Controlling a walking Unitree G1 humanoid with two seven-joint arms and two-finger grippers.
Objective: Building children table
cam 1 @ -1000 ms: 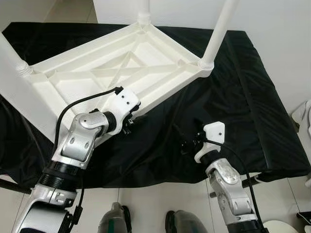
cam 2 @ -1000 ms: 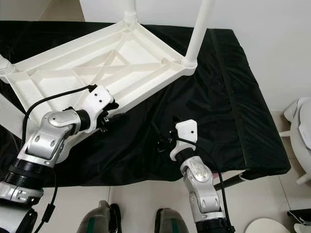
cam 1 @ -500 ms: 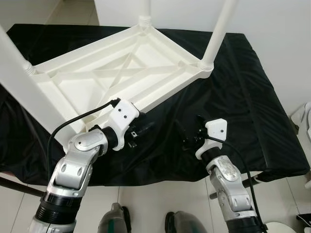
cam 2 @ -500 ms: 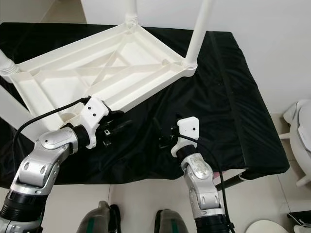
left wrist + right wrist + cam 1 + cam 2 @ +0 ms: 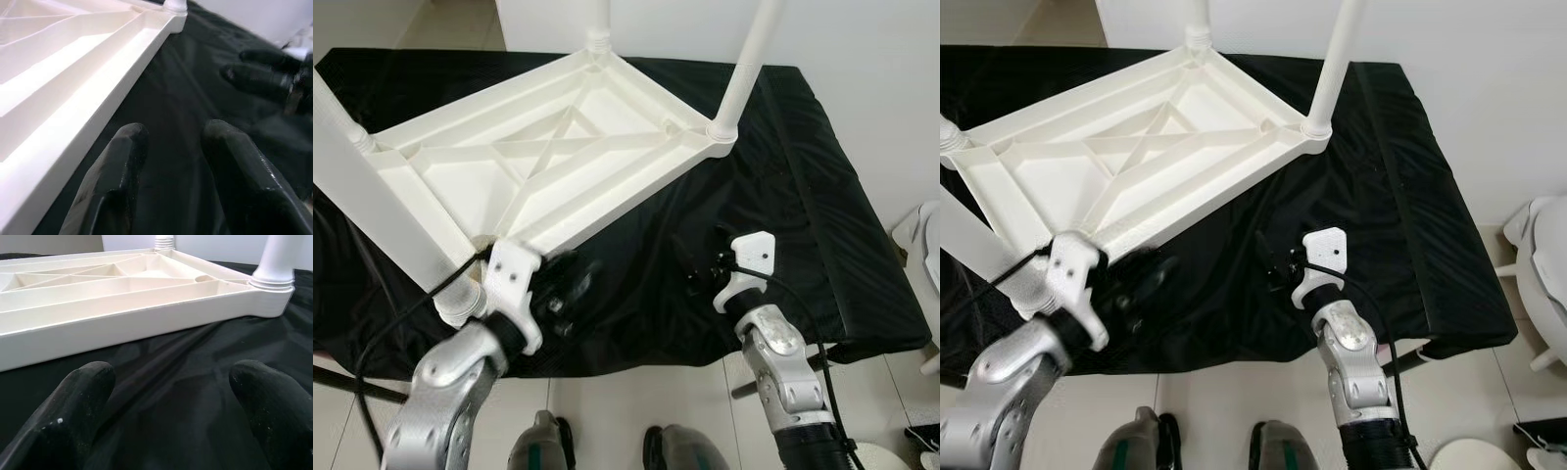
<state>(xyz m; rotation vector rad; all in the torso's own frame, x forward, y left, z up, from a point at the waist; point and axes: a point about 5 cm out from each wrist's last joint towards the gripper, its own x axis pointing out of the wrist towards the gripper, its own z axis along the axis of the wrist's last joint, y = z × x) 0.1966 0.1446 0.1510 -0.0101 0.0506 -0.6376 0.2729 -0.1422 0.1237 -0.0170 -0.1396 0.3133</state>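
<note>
The white children's table lies upside down on the black-draped desk with 3 legs standing and a 4th at its near-left corner, so little seems left, and my left gripper and right gripper hover beside it, jaws spread and empty.

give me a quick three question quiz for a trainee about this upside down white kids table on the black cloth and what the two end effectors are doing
1. True or false: the white table lies with its legs pointing up.
2. What is the left end effector holding? A) a table leg B) nothing C) the cloth
3. Over what do the right end effector's open fingers hover?

Key:
1. True
2. B; its fingers are open beside the table's rim.
3. The black cloth, near the table's front edge.
</note>
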